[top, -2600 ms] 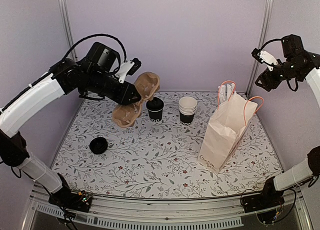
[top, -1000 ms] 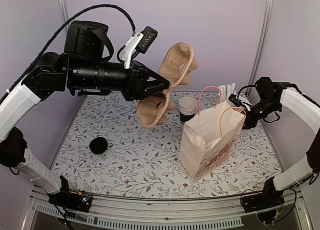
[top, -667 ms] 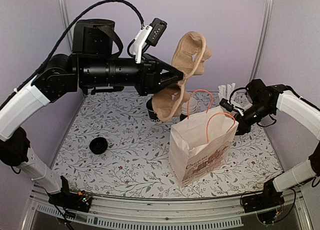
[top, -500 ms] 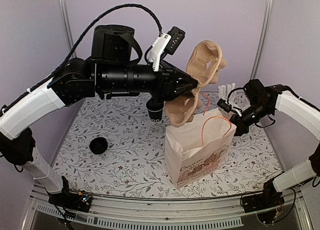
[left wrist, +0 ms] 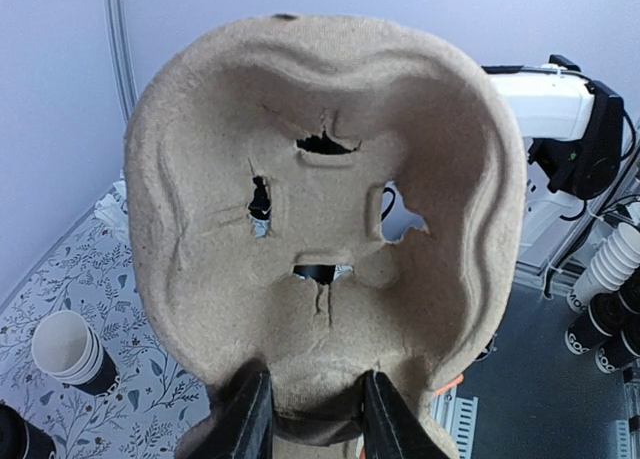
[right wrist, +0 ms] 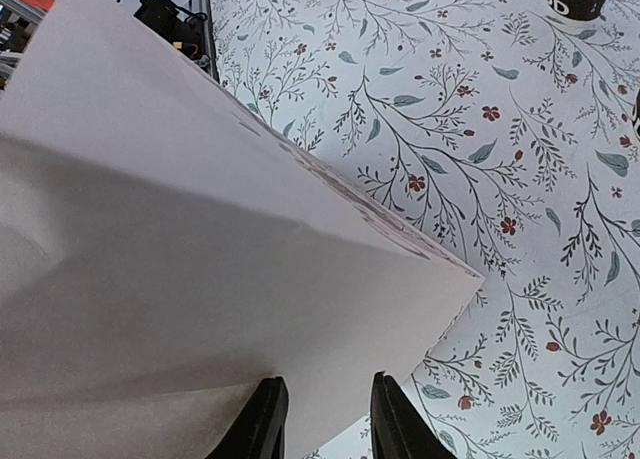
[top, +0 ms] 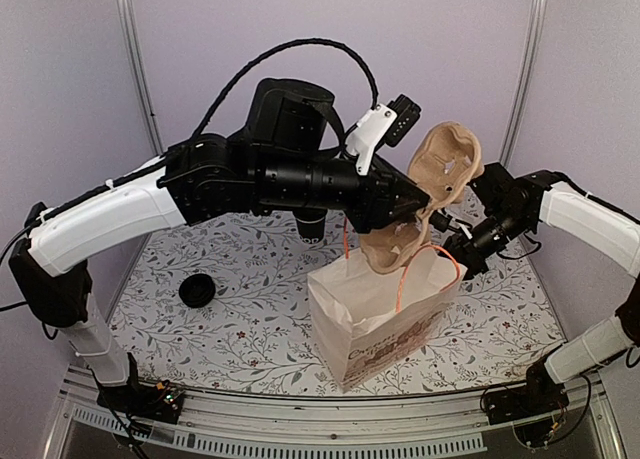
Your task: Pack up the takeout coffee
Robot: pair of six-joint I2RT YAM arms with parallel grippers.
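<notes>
Cup carrier held over the open bag.
The takeout coffee stands on the table, behind and below the left gripper, which pinches a pulp cup carrier above the paper bag. The right gripper pinches the bag's rim.

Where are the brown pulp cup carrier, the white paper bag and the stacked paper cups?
Brown pulp cup carrier (left wrist: 325, 209): left wrist view, middle.
White paper bag (top: 385, 324): top view, front face.
Stacked paper cups (left wrist: 72, 354): left wrist view, rims.
</notes>
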